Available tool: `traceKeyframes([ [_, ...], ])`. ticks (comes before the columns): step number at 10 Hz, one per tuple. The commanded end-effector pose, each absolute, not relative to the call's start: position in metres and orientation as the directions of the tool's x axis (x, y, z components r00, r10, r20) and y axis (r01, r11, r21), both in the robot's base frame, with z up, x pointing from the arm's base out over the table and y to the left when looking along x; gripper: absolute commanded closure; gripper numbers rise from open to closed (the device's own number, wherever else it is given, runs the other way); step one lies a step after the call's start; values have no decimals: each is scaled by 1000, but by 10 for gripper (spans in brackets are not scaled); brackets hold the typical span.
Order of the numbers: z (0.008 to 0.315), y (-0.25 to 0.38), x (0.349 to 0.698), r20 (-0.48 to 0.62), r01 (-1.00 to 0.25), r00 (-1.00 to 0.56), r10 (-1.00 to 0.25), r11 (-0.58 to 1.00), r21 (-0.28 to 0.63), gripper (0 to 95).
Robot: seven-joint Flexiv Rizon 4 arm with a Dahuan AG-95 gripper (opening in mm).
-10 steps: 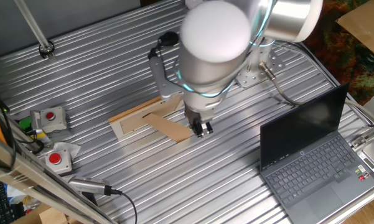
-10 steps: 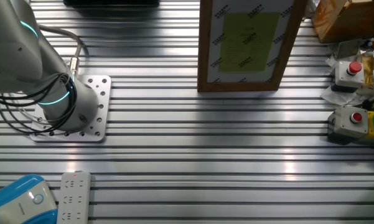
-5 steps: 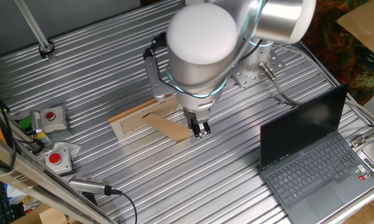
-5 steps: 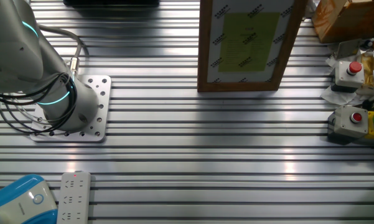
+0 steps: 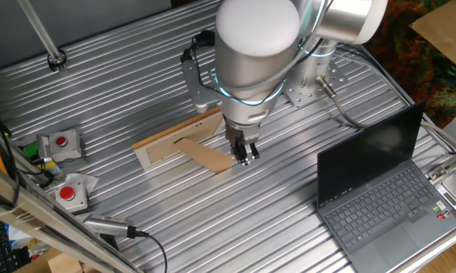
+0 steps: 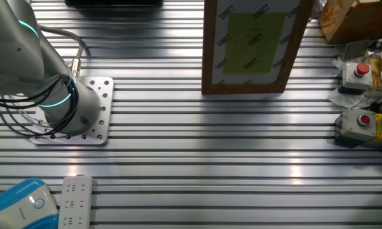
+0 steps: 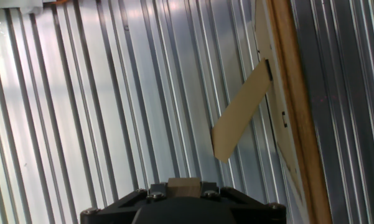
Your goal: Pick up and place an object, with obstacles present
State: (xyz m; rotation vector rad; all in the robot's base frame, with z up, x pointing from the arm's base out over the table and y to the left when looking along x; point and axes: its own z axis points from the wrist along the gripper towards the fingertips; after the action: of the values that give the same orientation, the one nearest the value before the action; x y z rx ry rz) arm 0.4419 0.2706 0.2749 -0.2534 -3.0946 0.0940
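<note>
Arm shifted slightly, fingers (image 5: 246,154) clamping block (image 7: 184,186); frame (image 5: 178,142) alongside

Frame (image 5: 174,140): propped upright on the tabletop (image 5: 136,68), mid-area, nearer the left edge.
Stand flap (image 5: 209,158): out from the frame, reaching toward the front edge.
Block (image 7: 184,186): between the jaws, beside the flap's tip.
Laptop (image 5: 379,189): right front corner.

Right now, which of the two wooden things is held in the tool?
The small wooden block, pinched between the tool's fingers. The big picture frame stands propped up on the table, untouched.
</note>
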Motion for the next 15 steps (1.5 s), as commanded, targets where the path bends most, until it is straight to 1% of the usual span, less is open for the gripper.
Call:
traceKeyframes([
  [1,275,273,444,29,167,-985,169,984,-68,950],
  [6,275,273,444,-6,146,-989,146,988,-55,950],
  [9,275,273,444,-5,125,-992,125,991,-52,950],
  [11,275,273,444,-28,121,-992,120,992,-36,950],
  [13,275,273,444,-19,119,-993,118,993,-22,950],
  [15,275,273,444,-22,121,-993,120,992,-38,950],
])
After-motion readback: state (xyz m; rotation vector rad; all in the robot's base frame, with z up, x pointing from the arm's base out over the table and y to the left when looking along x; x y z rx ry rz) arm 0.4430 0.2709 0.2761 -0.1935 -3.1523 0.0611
